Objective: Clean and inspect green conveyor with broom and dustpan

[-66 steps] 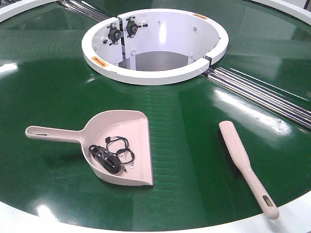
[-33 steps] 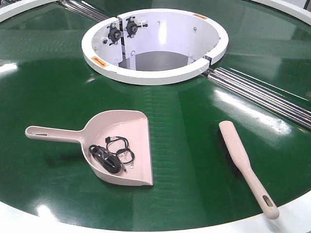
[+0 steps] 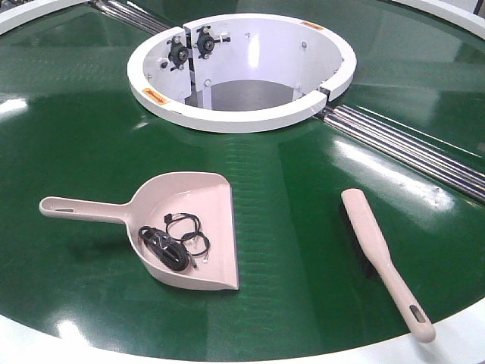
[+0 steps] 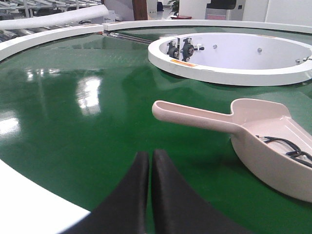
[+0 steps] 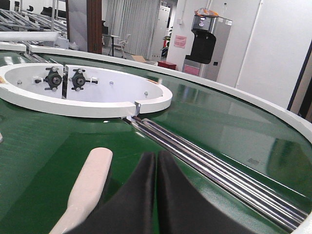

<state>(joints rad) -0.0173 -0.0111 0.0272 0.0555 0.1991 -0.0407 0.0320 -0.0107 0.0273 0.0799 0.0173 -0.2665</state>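
The green conveyor (image 3: pixel 83 144) fills the front view. On it lies the pinkish-beige dustpan (image 3: pixel 212 205), handle pointing left, with a tangle of black cable (image 3: pixel 176 241) inside. To its right the broom (image 3: pixel 375 246) lies flat, bristles down, handle toward the near rim. No arm shows in the front view. My left gripper (image 4: pixel 150 157) is shut and empty, short of the dustpan's handle (image 4: pixel 190 113). My right gripper (image 5: pixel 157 157) is shut and empty, just right of the broom (image 5: pixel 90 183).
The white central ring opening (image 3: pixel 242 114) sits beyond the tools, with steel roller strips (image 3: pixel 409 148) running from it to the right. The white outer rim (image 3: pixel 30 345) edges the near side. Racks and a grey machine (image 5: pixel 207 46) stand past the far rim.
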